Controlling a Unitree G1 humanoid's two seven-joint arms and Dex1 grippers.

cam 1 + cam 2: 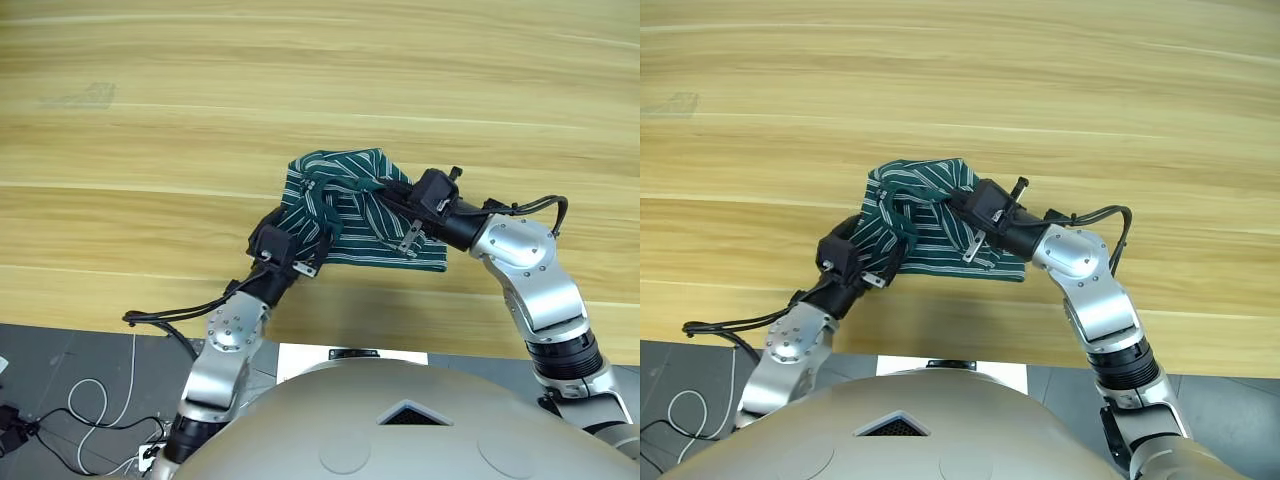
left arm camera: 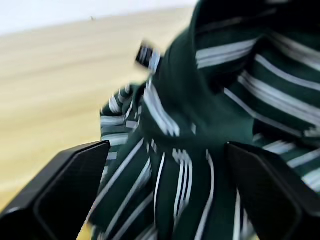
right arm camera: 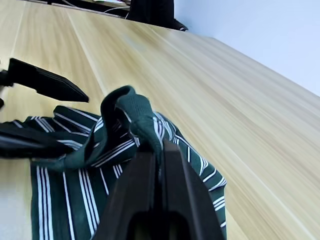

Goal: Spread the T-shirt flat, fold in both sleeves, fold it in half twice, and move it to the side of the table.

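Bright, even diffuse light — soft shadow under T-shirt (image 1: 345, 215); faint sheen on table (image 1: 300, 80).

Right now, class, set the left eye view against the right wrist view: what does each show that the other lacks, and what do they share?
Left eye view only: the T-shirt's whole bunched outline near the table's near edge, and a white cable on the floor. Right wrist view only: the pale wall beyond the table, and a close look at the right hand shut on a raised dark green fold. Both: the striped T-shirt, the wooden table, and the left hand open around the cloth.
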